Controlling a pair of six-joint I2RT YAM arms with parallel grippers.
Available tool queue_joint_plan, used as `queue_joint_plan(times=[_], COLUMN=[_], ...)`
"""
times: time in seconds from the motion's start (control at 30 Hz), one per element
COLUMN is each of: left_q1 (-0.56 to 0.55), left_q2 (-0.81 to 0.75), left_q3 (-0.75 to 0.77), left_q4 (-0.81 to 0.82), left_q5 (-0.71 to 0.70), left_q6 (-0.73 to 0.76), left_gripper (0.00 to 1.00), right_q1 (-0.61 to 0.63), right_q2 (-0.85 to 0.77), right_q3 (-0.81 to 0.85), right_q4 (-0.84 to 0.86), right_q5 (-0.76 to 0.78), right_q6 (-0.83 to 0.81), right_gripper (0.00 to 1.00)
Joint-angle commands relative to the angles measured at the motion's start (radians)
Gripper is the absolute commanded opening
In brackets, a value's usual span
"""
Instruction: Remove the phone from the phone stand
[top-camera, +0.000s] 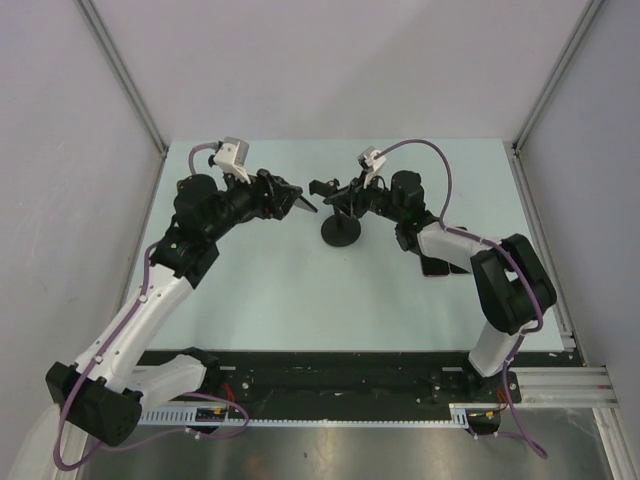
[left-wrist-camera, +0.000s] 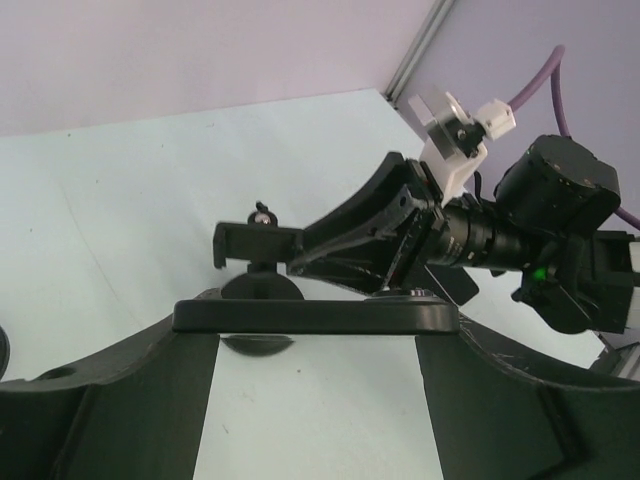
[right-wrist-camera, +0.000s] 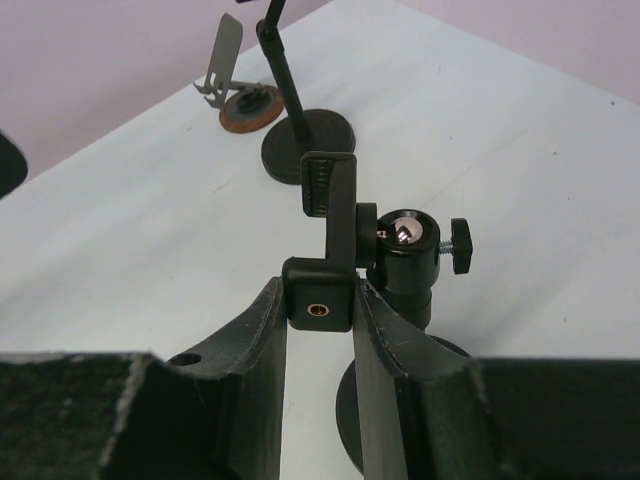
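Made out little of the phone (left-wrist-camera: 300, 317): showed edge-on only in the left wrist view, a thin dark slab with rounded ends, screen and back both hidden; looked like a small dark wedge from above. Lay crosswise in the left gripper (left-wrist-camera: 318, 328), jaws clenched on two opposite edges, held up off the bench (top-camera: 260, 290), just left of the phone stand (top-camera: 341, 231) and out of its clamp (right-wrist-camera: 328, 185). Could not tell from any view whether phone and clamp touched. Saw only part of the stand's round foot (left-wrist-camera: 262, 288), cut by the phone in the left wrist view and by the right gripper (right-wrist-camera: 320, 300) in the right. Found that gripper narrowed to a slim gap, jaws grasping the small block at the clamp's lower end, beside the ball joint (right-wrist-camera: 407, 232) and its thumbscrew (right-wrist-camera: 459, 246). Saw, farther back in the right wrist view, another black base (right-wrist-camera: 308, 132) with a thin stem cut off by the top edge, and a brown disc (right-wrist-camera: 250, 108) with a grey metal tab.
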Motion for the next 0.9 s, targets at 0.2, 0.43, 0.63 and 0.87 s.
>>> queue_joint_plan(times=[0.2, 0.43, 0.63, 0.87], left_q1=[0.002, 0.0, -0.003, -0.003], left_q2=[-0.025, 0.013, 0.033, 0.03], left_q3=[-0.007, -0.008, -0.002, 0.001], left_q4=[-0.01, -0.018, -0.026, -0.04], left_q5=[-0.093, -0.078, -0.059, -0.05], left_q6=[-0.101, -0.2, -0.253, -0.296], left_gripper=[0.0, 0.0, 0.0, 0.0], right_q1=[-0.018, -0.021, -0.021, -0.01], right_q2=[0.071, 0.0, -0.067, -0.208], right_q3=[0.073, 0.073, 0.073, 0.07], right_q4=[-0.01, -0.182, -0.271, -0.391], right_q5=[-0.076, -0.079, -0.045, -0.002], right_q6=[-0.019, -0.086, -0.112, -0.146], right_gripper=[0.0, 0.41, 0.66, 0.72])
